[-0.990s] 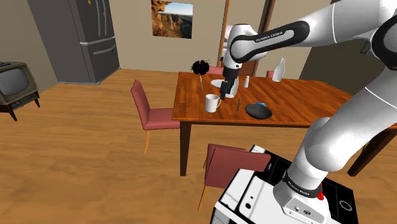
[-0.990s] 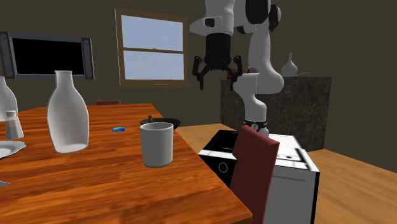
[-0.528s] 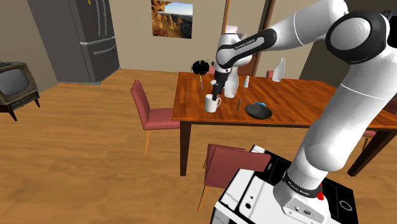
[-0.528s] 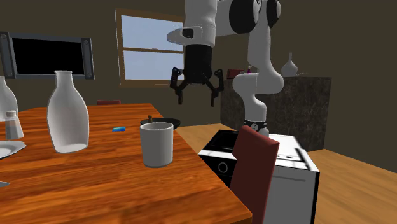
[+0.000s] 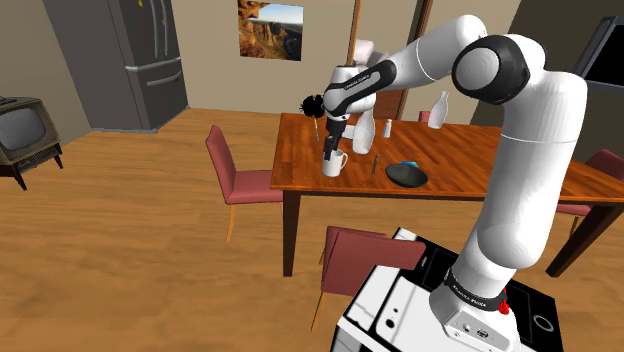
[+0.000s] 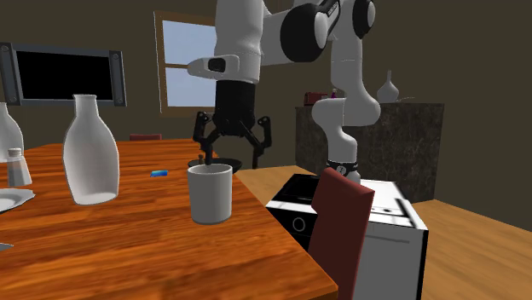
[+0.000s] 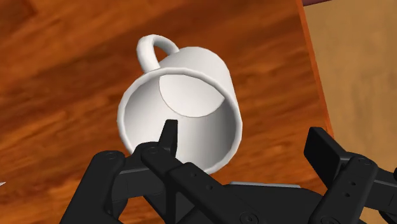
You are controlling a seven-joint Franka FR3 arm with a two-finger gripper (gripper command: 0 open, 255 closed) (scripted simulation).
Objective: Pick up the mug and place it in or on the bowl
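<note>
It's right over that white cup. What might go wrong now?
The open jaws hang astride the mug's rim; coming down off-centre might tip it. The mug stands near the table's edge, so a nudge may push it off. A thin rim grip might slip on the way to the bowl.

Mug (image 6: 210, 194) at table (image 6: 128, 243) edge, claw (image 6: 232, 156) just above, bowl (image 5: 407, 176) to the shoulder view's right

Shoulder view: high behind stand (image 5: 400, 300), far, facing table (image 5: 470, 155). Second exterior: low over table, near, facing arm (image 6: 345, 111). Wrist: close above. All share mug (image 7: 181, 111).
</note>
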